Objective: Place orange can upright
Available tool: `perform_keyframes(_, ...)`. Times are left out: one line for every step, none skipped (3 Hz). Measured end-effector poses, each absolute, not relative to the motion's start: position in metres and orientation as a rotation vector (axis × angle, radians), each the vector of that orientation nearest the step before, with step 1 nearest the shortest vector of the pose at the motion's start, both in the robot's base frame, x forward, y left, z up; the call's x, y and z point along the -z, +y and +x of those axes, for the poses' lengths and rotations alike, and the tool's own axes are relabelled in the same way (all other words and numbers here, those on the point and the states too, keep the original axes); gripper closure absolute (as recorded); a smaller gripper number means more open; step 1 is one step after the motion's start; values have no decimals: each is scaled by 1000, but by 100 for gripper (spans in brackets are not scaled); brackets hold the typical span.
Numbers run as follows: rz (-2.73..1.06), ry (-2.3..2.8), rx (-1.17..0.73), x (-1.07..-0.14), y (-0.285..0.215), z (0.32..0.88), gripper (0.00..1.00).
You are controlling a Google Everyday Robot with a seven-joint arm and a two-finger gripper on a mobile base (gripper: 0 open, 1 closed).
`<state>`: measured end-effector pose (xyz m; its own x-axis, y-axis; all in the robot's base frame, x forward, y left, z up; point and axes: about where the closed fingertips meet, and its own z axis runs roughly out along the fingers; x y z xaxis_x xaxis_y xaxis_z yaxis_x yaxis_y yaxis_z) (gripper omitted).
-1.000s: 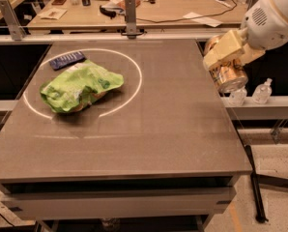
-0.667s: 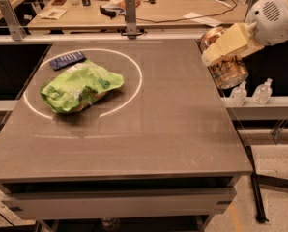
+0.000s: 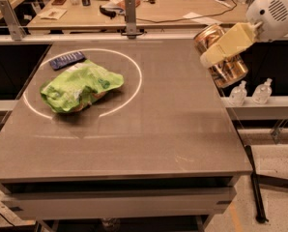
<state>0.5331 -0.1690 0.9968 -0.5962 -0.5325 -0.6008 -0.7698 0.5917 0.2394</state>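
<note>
The orange can (image 3: 226,67), shiny copper with dark lettering, hangs tilted in the air over the table's right edge, its top end toward the upper left. My gripper (image 3: 220,50) is shut on the orange can, with a cream finger (image 3: 227,45) lying across its upper side. The white arm reaches in from the upper right corner. The can touches nothing but the gripper.
A lime-green snack bag (image 3: 79,85) lies inside a white circle on the grey table (image 3: 149,129), left of centre. A dark blue packet (image 3: 66,59) lies behind it. Two small clear bottles (image 3: 250,92) stand on a ledge right of the table. A cluttered bench runs behind.
My gripper has carried the can upward and slightly left, toward the table's far right edge. The bag and packet have not moved.
</note>
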Motion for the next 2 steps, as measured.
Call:
perform_keyframes(-1036, 2349, -672, -997, -169, 534, 100)
perform_keyframes(-1040, 2214, -762, -1006, -163, 533, 100)
